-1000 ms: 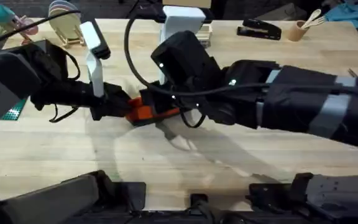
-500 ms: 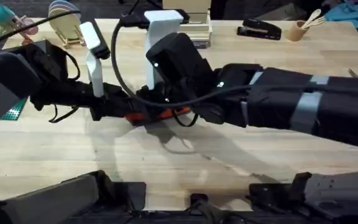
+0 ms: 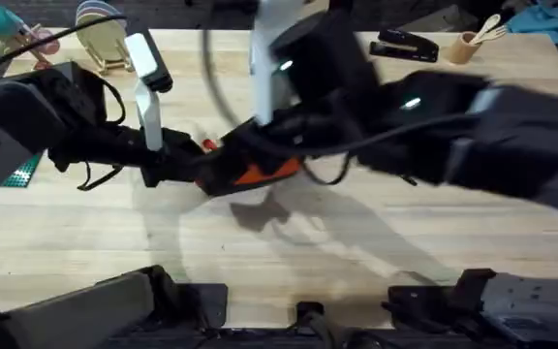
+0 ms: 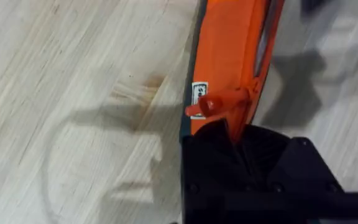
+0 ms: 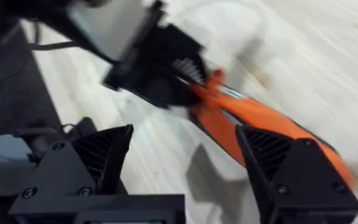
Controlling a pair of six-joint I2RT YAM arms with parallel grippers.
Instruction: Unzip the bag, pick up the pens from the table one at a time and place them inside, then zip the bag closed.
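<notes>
The left gripper's [image 4: 241, 140] black ribbed fingers pinched one end of the long orange fabric bag [image 4: 232, 56], near a small orange tab. The right gripper's [image 5: 185, 155] fingers stood spread, the bag [image 5: 260, 127] between and beyond them. The bag lay on the pale, plank-seamed wooden table [image 3: 356, 262].

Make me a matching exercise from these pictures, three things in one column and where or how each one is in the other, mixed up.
Things:
1. bag
2. stapler
3. right gripper

Place or state:
A. at the table's far edge, next to a cup
B. fingers open, next to the bag
C. one end clamped in the left gripper

Pairs: 1-C, 2-A, 3-B
</notes>
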